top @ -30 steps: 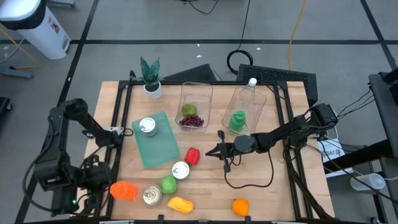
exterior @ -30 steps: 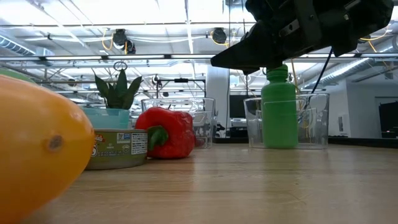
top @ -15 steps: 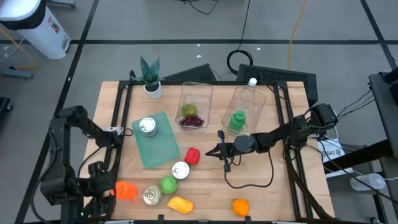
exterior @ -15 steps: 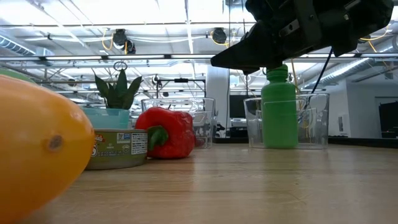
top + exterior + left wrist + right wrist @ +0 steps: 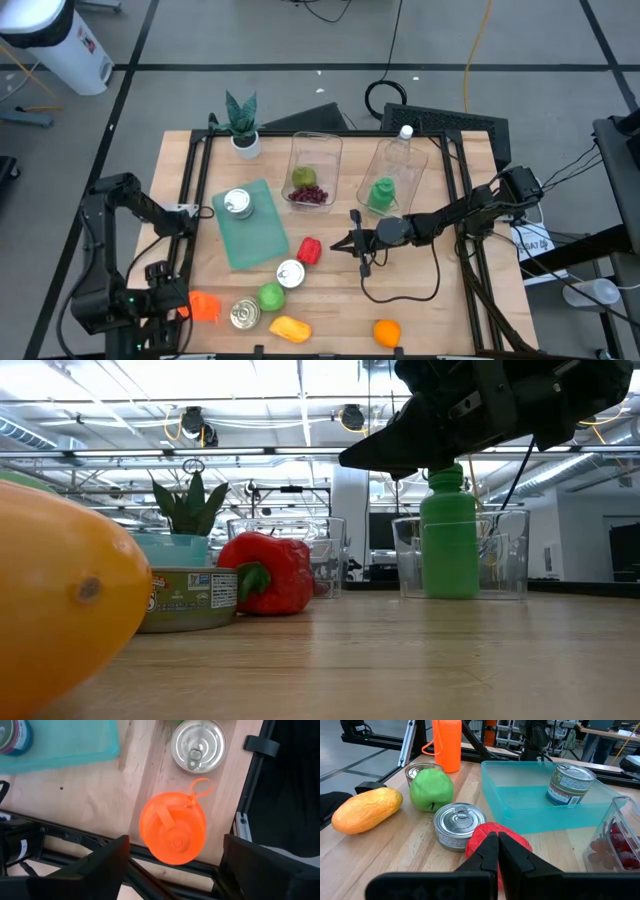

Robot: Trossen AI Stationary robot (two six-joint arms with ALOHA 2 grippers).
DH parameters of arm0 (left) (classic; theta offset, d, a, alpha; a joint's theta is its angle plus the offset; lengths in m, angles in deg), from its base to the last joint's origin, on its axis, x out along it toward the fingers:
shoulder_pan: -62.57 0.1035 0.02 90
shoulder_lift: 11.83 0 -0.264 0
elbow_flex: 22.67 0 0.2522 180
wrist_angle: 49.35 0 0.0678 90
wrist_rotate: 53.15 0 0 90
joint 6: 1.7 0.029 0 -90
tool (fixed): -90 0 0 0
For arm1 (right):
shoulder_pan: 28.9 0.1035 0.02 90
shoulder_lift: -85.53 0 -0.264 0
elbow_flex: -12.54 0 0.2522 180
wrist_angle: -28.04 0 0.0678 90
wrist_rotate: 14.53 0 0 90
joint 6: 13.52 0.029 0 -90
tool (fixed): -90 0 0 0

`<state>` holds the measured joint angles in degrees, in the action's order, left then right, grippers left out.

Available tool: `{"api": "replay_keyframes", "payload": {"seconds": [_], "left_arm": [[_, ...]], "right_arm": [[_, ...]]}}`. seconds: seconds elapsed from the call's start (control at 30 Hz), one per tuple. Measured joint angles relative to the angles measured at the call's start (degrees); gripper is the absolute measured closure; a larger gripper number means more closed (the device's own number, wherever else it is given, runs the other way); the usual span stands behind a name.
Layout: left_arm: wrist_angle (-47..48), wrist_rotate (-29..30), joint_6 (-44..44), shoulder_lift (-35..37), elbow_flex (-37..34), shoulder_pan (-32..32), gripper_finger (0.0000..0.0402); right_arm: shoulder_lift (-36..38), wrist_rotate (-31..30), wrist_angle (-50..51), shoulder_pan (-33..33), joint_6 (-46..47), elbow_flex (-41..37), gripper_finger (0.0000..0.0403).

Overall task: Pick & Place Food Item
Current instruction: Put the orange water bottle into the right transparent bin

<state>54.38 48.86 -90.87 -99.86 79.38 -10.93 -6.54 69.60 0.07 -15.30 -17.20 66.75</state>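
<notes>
Wooden tabletop (image 5: 420,310) carries a teal tray (image 5: 252,225) holding 1 tin (image 5: 237,203), 2 clear bins (image 5: 315,168), a potted plant (image 5: 243,125) and, along the near edge, an orange bottle (image 5: 201,306), another tin (image 5: 244,315), a green apple (image 5: 270,296), a yellow mango (image 5: 289,328) and an orange (image 5: 387,332). Between a third tin (image 5: 290,273) and the right gripper (image 5: 357,244), whose fingers (image 5: 490,851) are pressed together and hold nothing, lies the red bell pepper (image 5: 310,250), glossy, with a green stem showing in the low view. At the table's left corner the left gripper (image 5: 172,870) hangs above the orange bottle with its fingers spread wide, gripping nothing.
</notes>
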Motion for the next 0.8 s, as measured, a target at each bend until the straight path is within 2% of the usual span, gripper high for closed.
{"api": "replay_keyframes", "payload": {"seconds": [0.13,0.33,0.5,0.67,0.8], "left_arm": [[0.0,-0.3,2.1,0.0,0.0,1.4,0.0106],[0.0,-4.8,3.4,0.0,0.0,2.7,0.0149],[0.0,-5.7,3.4,0.0,0.0,3.0,0.0176],[0.0,-5.6,3.4,0.0,0.0,3.0,0.0197],[0.0,-5.6,3.4,-0.1,-0.1,3.0,0.0197]], "right_arm": [[0.0,0.0,0.0,0.0,0.0,0.0,0.0399],[0.0,0.0,0.0,0.0,0.0,0.0,0.0398],[0.0,0.0,0.0,0.0,0.0,0.0,0.0398],[0.0,0.0,0.0,0.0,0.0,0.0,0.0398],[0.0,0.0,0.0,0.0,0.0,0.0,0.0399]]}}
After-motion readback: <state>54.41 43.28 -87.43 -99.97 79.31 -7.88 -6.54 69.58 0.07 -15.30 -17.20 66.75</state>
